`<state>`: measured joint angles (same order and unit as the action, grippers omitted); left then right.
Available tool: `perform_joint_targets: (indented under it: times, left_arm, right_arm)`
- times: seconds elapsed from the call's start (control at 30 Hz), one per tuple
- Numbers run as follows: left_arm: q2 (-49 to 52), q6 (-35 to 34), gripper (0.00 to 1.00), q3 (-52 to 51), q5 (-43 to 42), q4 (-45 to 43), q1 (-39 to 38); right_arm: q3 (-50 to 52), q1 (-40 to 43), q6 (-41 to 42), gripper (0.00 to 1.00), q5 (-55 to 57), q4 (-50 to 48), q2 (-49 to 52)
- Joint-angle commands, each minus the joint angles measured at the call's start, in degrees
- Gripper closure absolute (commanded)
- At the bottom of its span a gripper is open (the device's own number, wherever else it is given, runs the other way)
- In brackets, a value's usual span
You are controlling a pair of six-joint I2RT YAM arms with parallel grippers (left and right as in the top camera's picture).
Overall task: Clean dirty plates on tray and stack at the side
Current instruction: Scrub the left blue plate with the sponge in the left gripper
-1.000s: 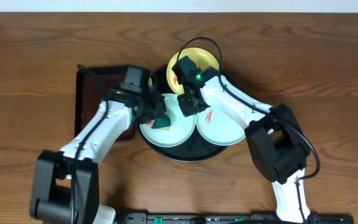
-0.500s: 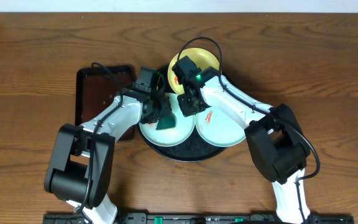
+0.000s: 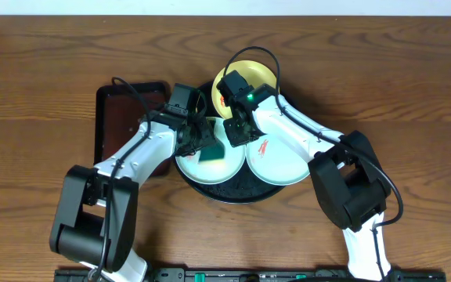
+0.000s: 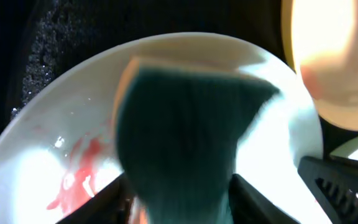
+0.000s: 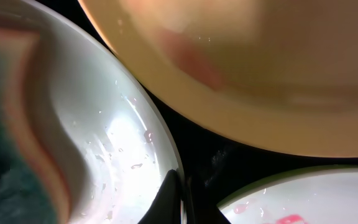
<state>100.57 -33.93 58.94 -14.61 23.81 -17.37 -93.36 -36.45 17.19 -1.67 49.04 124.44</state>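
one teal sponge (image 4: 185,137) on the red-smeared mint plate (image 4: 48,149)

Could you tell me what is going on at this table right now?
The left fingers press a green sponge onto a pale plate on the black tray, where a red smear shows. The right fingers appear to pinch that plate's rim, steadying it. A yellow plate and a second pale plate wait on the tray; none looks stacked yet.

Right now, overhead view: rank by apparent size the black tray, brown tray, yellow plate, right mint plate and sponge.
1. black round tray
2. rectangular brown tray
3. yellow plate and right mint plate: about alike, both partly covered
4. green sponge
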Motion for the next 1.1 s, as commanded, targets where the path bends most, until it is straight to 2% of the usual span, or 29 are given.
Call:
perform_joint_targets:
  times: [0.0,0.23,0.27,0.3,0.47,0.63,0.73,0.9,1.07]
  left_arm:
    - [-1.1,0.9,0.54,-0.3,0.9,0.8,0.1]
    - [-1.2,1.7,0.53,-0.2,0.4,0.8,0.1]
    - [-1.2,2.0,0.49,-0.2,-0.4,1.0,0.1]
    - [-1.2,2.0,0.49,-0.2,-0.4,1.3,0.1]
    - [-1.1,2.0,0.60,-0.2,-0.3,2.5,0.1]
    - [-0.2,2.0,0.92,-0.4,-0.3,2.7,0.1]
    - [0.5,2.5,0.92,-0.9,0.6,2.8,0.1]
    - [1.0,2.6,0.92,-1.9,10.7,5.6,0.2]
    - [0.9,2.7,0.92,-1.8,25.7,8.7,0.3]
  right_arm:
    - [0.2,0.2,0.9,0.99,-0.3,0.7,1.2]
    - [0.2,0.2,0.3,0.99,-0.3,0.7,1.2]
    - [0.2,0.2,0.3,0.99,-0.3,0.7,1.2]
    - [0.2,0.2,0.3,0.99,-0.3,0.7,1.2]
    - [0.2,0.1,0.3,0.99,-0.3,0.7,1.2]
    - [0.2,0.2,0.3,0.99,-0.3,0.7,1.2]
    - [0.2,0.2,0.3,0.99,-0.3,0.8,1.2]
    - [0.2,0.2,0.3,0.99,-0.3,1.7,1.2]
    - [0.2,0.6,0.3,0.99,-0.3,2.5,1.2]
